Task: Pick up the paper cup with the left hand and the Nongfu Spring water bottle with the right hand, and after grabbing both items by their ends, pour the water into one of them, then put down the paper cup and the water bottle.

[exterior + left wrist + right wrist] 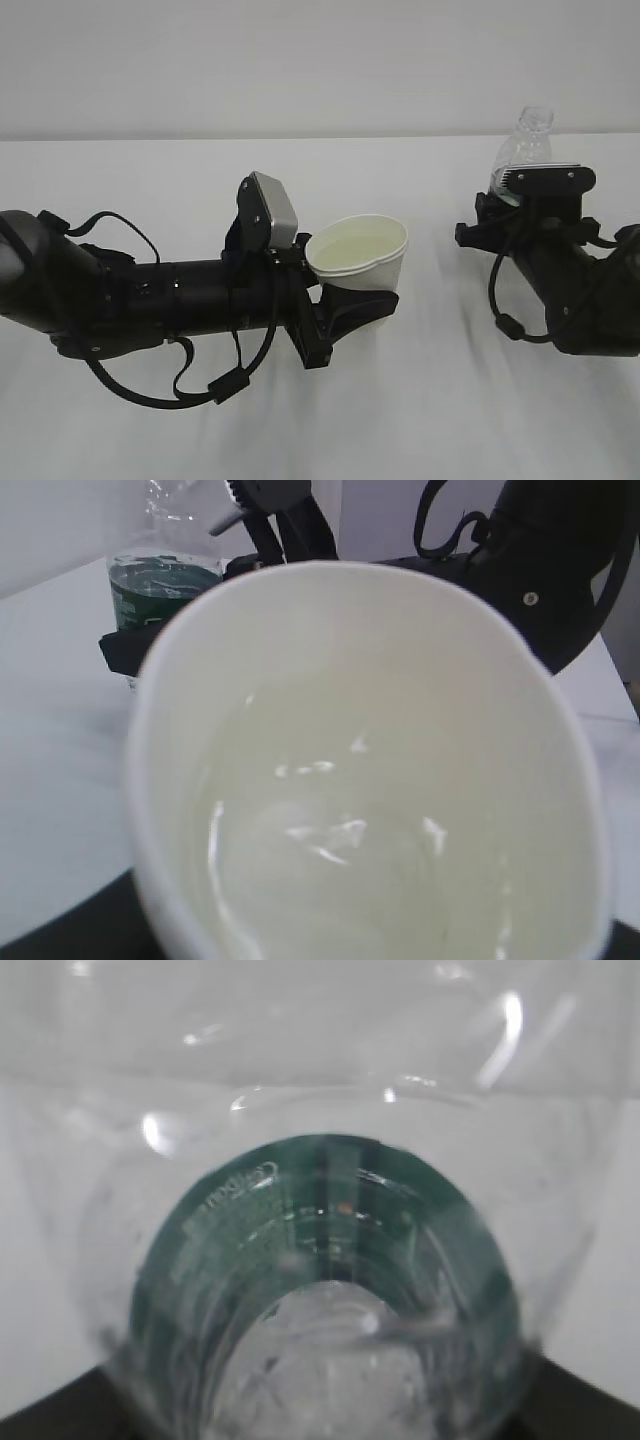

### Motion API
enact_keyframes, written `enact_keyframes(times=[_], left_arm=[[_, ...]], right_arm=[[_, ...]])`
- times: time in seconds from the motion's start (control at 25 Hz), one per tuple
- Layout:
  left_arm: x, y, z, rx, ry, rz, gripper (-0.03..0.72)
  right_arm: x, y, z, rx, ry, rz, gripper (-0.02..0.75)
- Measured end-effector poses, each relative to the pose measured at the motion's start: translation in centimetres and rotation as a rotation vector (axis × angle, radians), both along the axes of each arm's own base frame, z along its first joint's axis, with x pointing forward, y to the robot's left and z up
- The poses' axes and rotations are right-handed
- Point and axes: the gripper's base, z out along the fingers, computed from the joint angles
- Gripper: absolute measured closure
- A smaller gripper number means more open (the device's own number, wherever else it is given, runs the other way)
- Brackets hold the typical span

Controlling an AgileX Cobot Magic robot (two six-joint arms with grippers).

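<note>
- Nearest in the exterior view, the left hand [345, 305] reaches in low from the left over the white table [420, 420], its black cables looping beneath the arm and a grey plate [275, 208] standing up near the wrist.
- Its jaws stand partly apart and are closed around the lower part of the paper cup [362, 262], which leans slightly toward the camera with its rim squeezed a little out of round.
- The left wrist view looks straight down into the paper cup [370, 770]; the water [320, 840] lies in its bottom, faintly yellowish with bright glints on the surface.
- Farther right and well apart from the cup, the right hand [525, 205] comes in from the right edge, a grey ridged plate [545, 180] on top.
- Its jaws, partly apart, hold the Nongfu Spring water bottle [524, 145] around its lower part; the bottle stands upright, the clear uncapped neck rising above the gripper.
- The right wrist view looks down through the bottle's clear shoulder [330, 1160] to the dark green label [230, 1230] ringing the inside.
- Behind the table stands a plain pale wall [300, 60].
</note>
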Motion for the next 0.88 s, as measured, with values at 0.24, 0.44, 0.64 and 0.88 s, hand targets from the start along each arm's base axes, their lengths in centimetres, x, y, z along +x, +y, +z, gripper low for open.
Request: enact_keyframes(times=[0.24,0.44,0.64,0.88], left_arm=[[0.0,0.0,0.0,0.0,0.0,0.0,0.274],[0.0,0.0,0.0,-0.001,0.001,0.002,0.274],[0.0,0.0,0.0,-0.001,0.001,0.002,0.274],[0.0,0.0,0.0,-0.001,0.001,0.003,0.274]], right_arm=[[0.9,0.2,-0.4,0.004,-0.012,-0.001,0.321],[1.3,0.2,-1.3,0.002,-0.003,-0.002,0.321],[1.3,0.2,-1.7,0.002,-0.001,-0.003,0.321],[1.3,0.2,-1.6,0.001,-0.014,-0.004,0.321]])
